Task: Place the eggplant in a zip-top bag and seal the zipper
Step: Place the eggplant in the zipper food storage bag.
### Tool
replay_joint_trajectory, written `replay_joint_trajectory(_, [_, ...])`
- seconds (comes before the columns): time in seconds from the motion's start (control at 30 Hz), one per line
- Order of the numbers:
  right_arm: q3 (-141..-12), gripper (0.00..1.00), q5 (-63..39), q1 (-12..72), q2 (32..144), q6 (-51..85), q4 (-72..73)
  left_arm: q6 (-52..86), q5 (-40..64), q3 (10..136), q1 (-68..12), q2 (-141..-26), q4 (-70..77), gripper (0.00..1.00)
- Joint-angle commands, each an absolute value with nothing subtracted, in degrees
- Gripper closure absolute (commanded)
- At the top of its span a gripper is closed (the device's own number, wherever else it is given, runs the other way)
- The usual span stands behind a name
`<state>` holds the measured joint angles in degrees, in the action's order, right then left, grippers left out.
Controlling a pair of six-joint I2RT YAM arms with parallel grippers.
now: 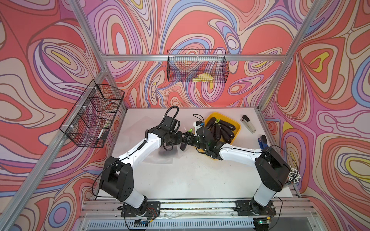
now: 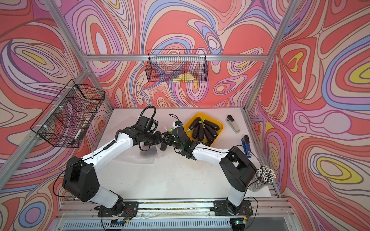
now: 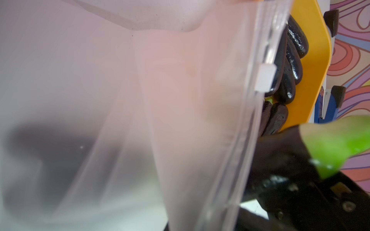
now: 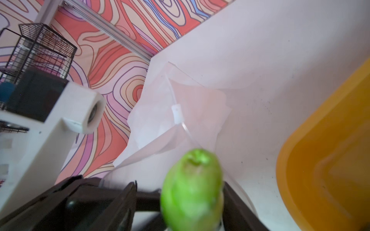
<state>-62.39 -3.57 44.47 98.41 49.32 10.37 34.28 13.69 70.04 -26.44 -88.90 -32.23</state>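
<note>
Left of centre in a top view, the left gripper (image 1: 179,139) is pinching the rim of the zip-top bag (image 3: 140,100), jaws tight, holding its mouth up. The eggplant (image 4: 192,186) is hanging at that mouth, inside the right gripper (image 1: 188,138), whose jaws are standing wide. I think it should be dropping straight in, clear of the slider (image 3: 265,78).

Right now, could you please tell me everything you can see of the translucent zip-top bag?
The translucent frosted plastic zip-top bag is soft and creased, with a clear zipper track along its mouth and a small white slider partway along. The shut left claw holds it up by the mouth, which appears open; its lower part seems to rest on the white table. A dark purple eggplant with a green stem hangs at the opening, between the fingers of the right claw.
</note>
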Motion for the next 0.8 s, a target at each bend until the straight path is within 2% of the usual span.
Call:
replay_joint_trajectory(0.0, [-63.58,0.33,-7.07,41.74,93.87,45.07,-1.56,32.87,13.29,69.73,-26.98,-86.80,-30.61,1.00])
replay_joint_trajectory(0.2, [-65.67,0.43,-11.03,37.58,94.29,37.39,-3.04,32.07,13.36,69.26,-27.23,-86.42,-30.92,1.00])
replay_joint_trajectory(0.33, [-66.27,0.45,-10.30,36.98,96.01,37.43,-2.18,31.85,13.35,68.85,-27.44,-86.13,-30.84,1.00])
replay_joint_trajectory(0.43, [-66.35,0.51,-11.81,36.47,96.93,38.02,-1.48,31.99,13.23,68.73,-27.54,-86.05,-31.02,1.00])
replay_joint_trajectory(0.67, [-60.31,0.46,-14.66,36.47,91.07,40.17,-1.32,31.29,12.38,69.70,-27.56,-86.63,-31.75,1.00])
replay_joint_trajectory(0.77, [-58.35,0.58,-14.40,36.48,89.86,41.07,-0.03,31.41,12.93,69.94,-27.51,-87.26,-31.23,1.00])
